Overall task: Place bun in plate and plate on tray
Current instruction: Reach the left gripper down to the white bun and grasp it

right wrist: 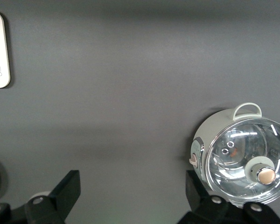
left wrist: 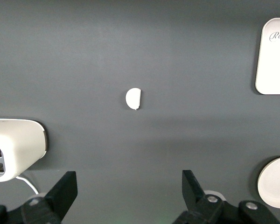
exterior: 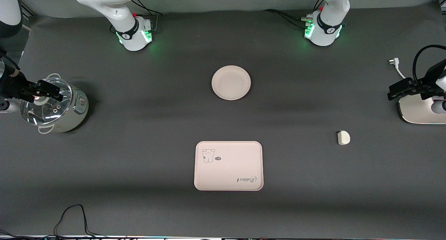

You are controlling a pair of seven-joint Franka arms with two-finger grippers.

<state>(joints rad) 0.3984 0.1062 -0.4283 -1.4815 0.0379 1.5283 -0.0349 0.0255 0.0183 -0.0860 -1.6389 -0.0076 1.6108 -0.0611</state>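
Observation:
The round cream plate (exterior: 231,82) lies empty at mid table. The cream-pink tray (exterior: 228,165) with the "Rabbit" script lies nearer to the front camera than the plate and is empty too. The small off-white bun (exterior: 343,137) lies on the mat toward the left arm's end. My left gripper (exterior: 401,90) is open and empty, up over the toaster's edge. Its wrist view shows the bun (left wrist: 134,98), a tray corner (left wrist: 273,56) and part of the plate (left wrist: 276,183), with the gripper (left wrist: 129,191) apart from all of them. My right gripper (exterior: 47,90) is open and empty over the pot; in its wrist view (right wrist: 130,191) it holds nothing.
A glass-lidded pot (exterior: 55,106) stands at the right arm's end, also in the right wrist view (right wrist: 242,158). A white toaster (exterior: 421,111) with a cable and plug (exterior: 393,62) stands at the left arm's end. A black cable (exterior: 73,215) lies at the near edge.

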